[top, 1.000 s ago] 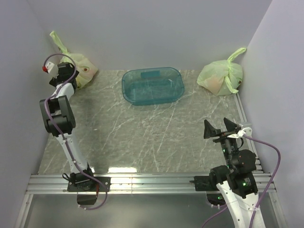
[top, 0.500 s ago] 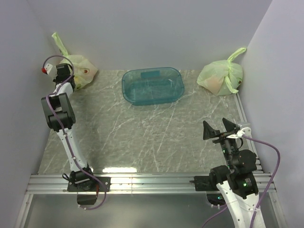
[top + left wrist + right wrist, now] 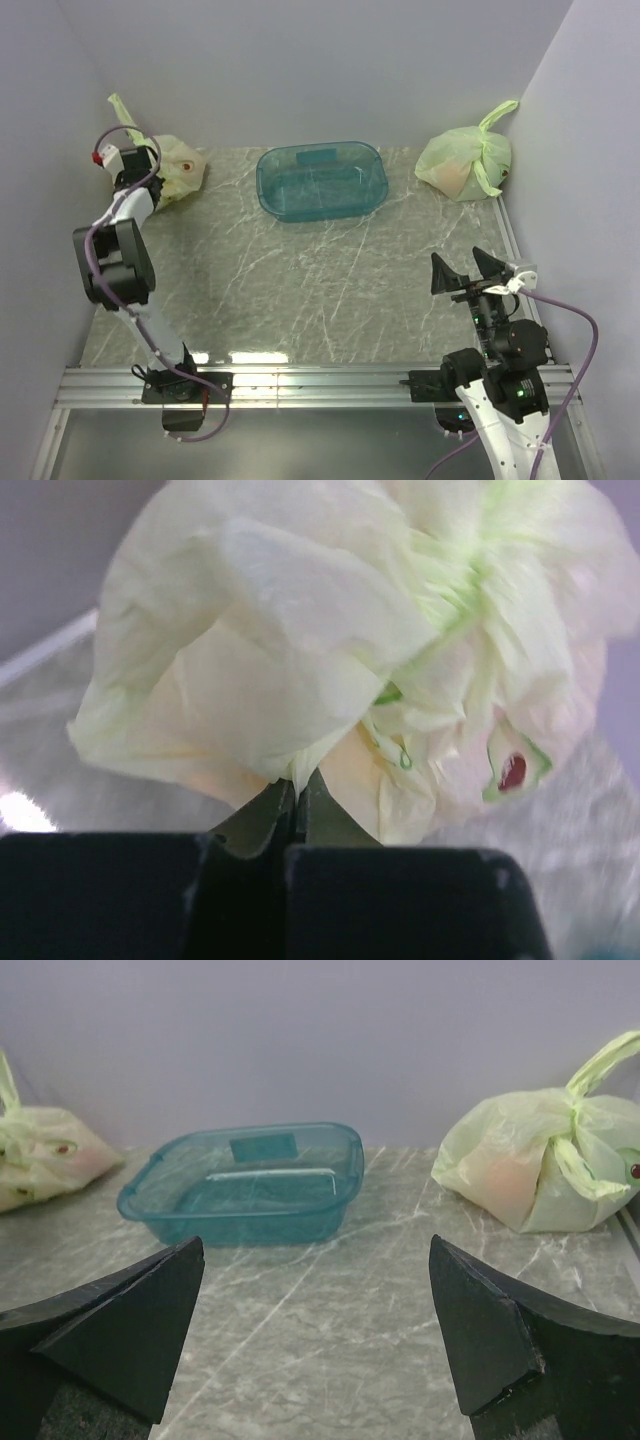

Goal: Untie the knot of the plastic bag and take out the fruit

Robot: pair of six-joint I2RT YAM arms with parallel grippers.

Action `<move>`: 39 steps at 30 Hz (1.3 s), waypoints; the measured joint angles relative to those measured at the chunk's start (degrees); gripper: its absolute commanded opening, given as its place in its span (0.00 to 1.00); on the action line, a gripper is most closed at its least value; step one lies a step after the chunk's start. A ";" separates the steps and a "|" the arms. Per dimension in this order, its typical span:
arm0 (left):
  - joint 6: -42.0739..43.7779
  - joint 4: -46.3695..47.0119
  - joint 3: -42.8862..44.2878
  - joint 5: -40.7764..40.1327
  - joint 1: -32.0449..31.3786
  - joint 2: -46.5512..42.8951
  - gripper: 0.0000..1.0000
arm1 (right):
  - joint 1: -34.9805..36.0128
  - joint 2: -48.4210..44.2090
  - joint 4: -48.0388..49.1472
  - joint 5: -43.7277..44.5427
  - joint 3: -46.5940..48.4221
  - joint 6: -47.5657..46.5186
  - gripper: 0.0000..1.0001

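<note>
Left claw (image 3: 295,798) is sitting clenched, jaws fully together, and the tips are meeting right at the lower fold of the plastic bag (image 3: 300,650). It looks to be pinching a bit of the thin film there. The bag is lying directly in front of this claw and touching it, filling most of the left wrist view. It is resting on the desk (image 3: 300,290) in the far left corner, against the wall.

The knot (image 3: 121,107) is standing above and beyond the left claw as a thin green tail sticking up from the bag's top. The tie is not undone. A dark red mark (image 3: 512,771) is showing on the film, to the right of the claw tips and a little above them.

The fruit is staying inside the bag. Only a faint peach tint is coming through the film, and single pieces cannot be told apart.

Right claw (image 3: 315,1260) is hanging released, jaws spread wide, gripping nothing, above the near right part of the desk and well apart from everything. Ahead of it and a bit left, a teal see-through tub (image 3: 250,1185) is sitting. Ahead and to its right, a second pale green bag (image 3: 540,1165) is lying tied, with pinkish-orange showing through.
</note>
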 measured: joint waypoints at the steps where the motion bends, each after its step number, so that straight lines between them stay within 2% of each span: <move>1: 0.17 -1.57 -2.23 0.00 -0.66 -2.99 0.00 | 0.00 0.00 0.02 0.02 0.52 0.26 1.00; 6: 0.20 -8.98 -16.00 -0.61 -7.58 -19.61 0.00 | 0.04 1.49 -0.42 -0.09 3.80 1.92 1.00; 12: -0.24 -16.83 -28.61 -0.70 -19.74 -37.42 0.00 | 0.70 3.39 0.02 -2.97 5.97 3.87 1.00; 17: -2.10 -23.30 -34.86 2.16 -28.15 -49.40 0.01 | 0.70 4.55 0.28 -5.60 5.97 5.90 1.00; 22: -3.85 -28.41 -38.42 7.61 -34.88 -57.00 0.01 | 0.70 8.83 0.52 -8.48 5.99 8.20 1.00; 26: -3.67 -28.24 -40.52 14.16 -39.93 -56.50 0.01 | 0.70 13.29 0.66 -9.97 6.19 10.62 1.00; 32: -2.56 -19.45 -40.44 18.91 -52.85 -46.38 0.01 | 0.79 21.35 0.90 -12.22 7.72 13.94 1.00; 39: 0.48 -11.67 -32.72 18.36 -61.99 -37.00 0.01 | 4.07 31.41 1.22 -12.04 8.46 16.79 1.00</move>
